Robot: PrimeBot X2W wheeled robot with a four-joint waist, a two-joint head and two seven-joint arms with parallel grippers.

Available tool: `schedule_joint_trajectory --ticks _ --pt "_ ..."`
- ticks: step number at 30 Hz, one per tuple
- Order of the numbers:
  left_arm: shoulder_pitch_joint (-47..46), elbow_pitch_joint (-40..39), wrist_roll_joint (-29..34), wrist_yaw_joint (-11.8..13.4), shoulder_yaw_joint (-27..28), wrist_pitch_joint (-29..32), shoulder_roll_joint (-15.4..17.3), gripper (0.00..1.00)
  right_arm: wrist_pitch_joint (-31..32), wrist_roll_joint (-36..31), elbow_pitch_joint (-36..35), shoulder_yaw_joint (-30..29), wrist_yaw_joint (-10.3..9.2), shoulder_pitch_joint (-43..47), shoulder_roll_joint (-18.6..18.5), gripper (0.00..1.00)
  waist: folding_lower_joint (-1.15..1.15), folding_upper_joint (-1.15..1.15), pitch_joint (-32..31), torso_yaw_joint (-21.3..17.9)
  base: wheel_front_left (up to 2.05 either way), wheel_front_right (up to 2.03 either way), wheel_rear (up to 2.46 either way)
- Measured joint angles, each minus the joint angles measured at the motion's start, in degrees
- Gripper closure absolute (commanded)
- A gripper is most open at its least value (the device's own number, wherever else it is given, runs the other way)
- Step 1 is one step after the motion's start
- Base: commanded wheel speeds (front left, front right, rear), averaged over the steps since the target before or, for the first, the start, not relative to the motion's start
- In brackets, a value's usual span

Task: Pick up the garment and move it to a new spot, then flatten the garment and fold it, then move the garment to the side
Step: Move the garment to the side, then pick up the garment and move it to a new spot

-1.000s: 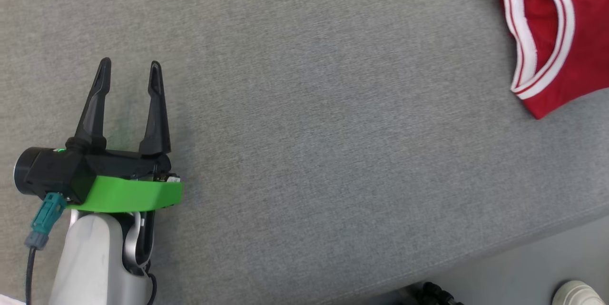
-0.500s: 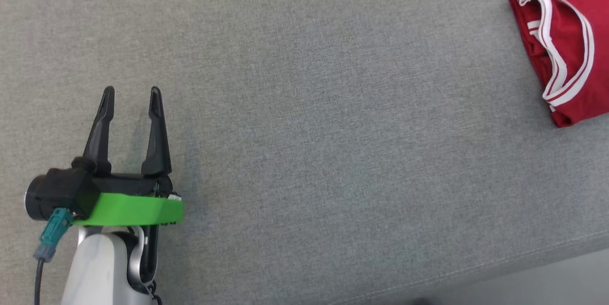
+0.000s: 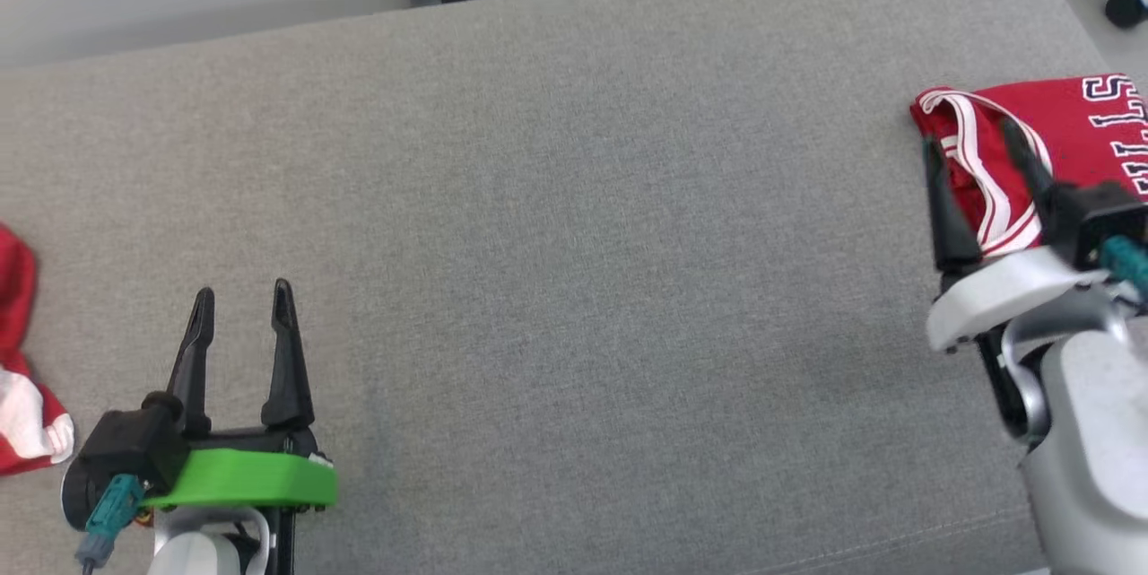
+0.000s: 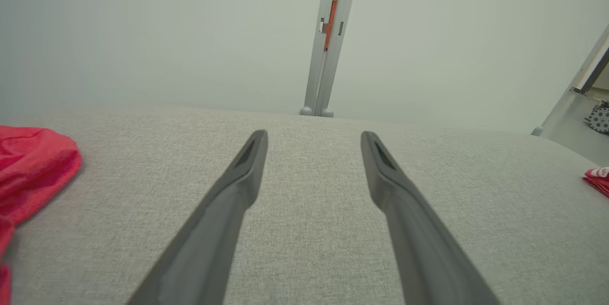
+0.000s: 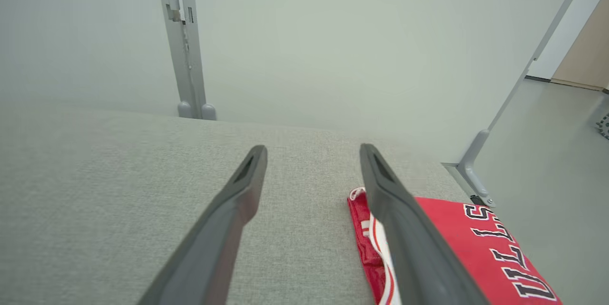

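Garment [image 3: 1067, 113], red w/ white trim, lies folded at far right end of grey cushion [image 3: 574, 198]. R gripper [image 3: 969, 135] over its trimmed edge, jaws wide; contact cannot be told. L gripper [image 3: 244, 291] well apart at lower left, jaws wide, over bare cushion. Second red cloth [image 3: 18, 413] at left edge.

Head camera looks down on the bench [image 3: 574, 198]; wrist cameras skim low across it toward 12 o'clock. All share the jersey [image 3: 1067, 104] at 3 o'clock.
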Motion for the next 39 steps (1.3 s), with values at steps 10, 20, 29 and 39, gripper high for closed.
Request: schedule_joint_trajectory --ticks 10,20,29,39 --pt "6.0 1.9 -1.1 0.6 1.4 0.0 -0.1 0.00 -1.9 2.4 -0.9 3.7 0.00 11.2 7.7 0.00 0.00 0.00 -8.4 1.8 0.00 0.00 0.00" --pt "9.2 1.4 -2.1 2.1 1.2 0.0 -0.1 0.00 -3.3 2.8 0.8 2.3 -0.01 14.3 9.4 0.00 0.00 0.00 -12.2 4.2 0.00 0.00 0.00" --pt "10.2 1.3 -2.4 2.7 0.1 0.0 -0.1 0.00 -3.0 2.2 1.1 2.3 -0.01 15.2 9.9 0.00 0.00 0.00 -12.8 5.2 0.00 0.00 0.00" --pt "10.2 0.6 -2.5 2.8 -0.1 0.0 -0.1 0.00 -2.7 2.0 0.4 2.2 -0.01 15.2 9.8 0.00 0.00 0.00 -12.0 5.4 0.00 0.00 0.00"
